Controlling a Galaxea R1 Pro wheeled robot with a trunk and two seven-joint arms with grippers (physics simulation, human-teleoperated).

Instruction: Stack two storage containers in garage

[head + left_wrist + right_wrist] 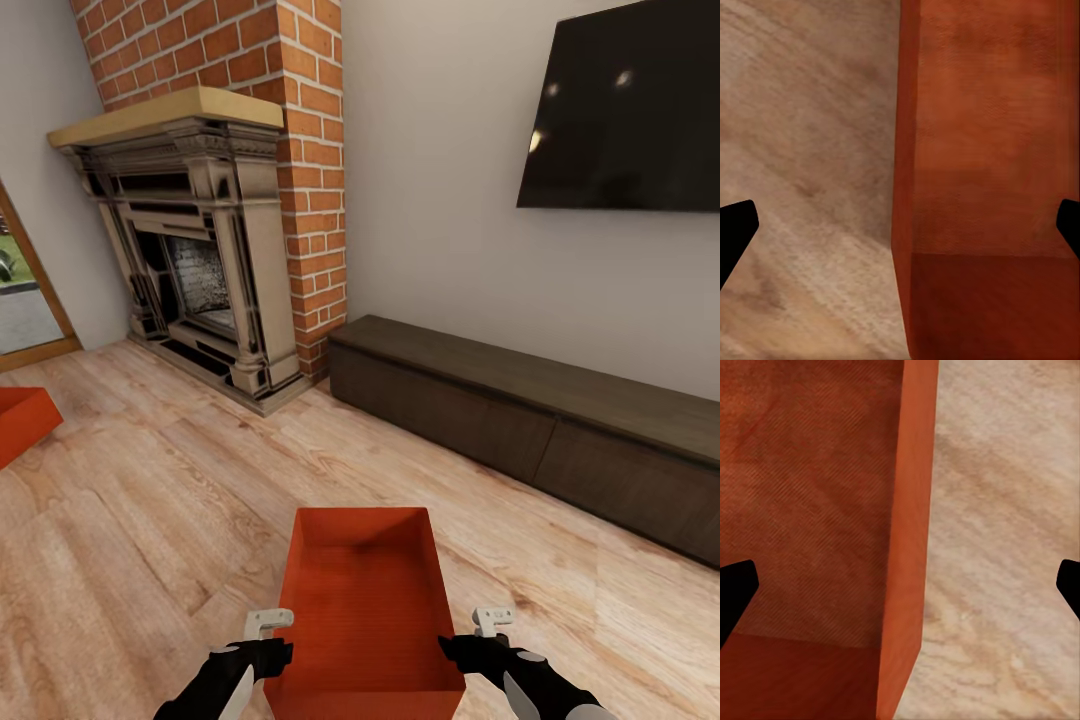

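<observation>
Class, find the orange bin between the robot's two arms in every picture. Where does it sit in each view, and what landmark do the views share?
Head view: orange bin bottom centre, between both arms.
Left wrist view: its wall fills the right half.
Right wrist view: its inside and wall fill the left half.
Shared landmark: the light wood floor beside the bin.

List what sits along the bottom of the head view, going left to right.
Left end effector → orange bin on the wood floor → right end effector. Each end effector straddles one side wall of the bin, fingers spread.
</observation>
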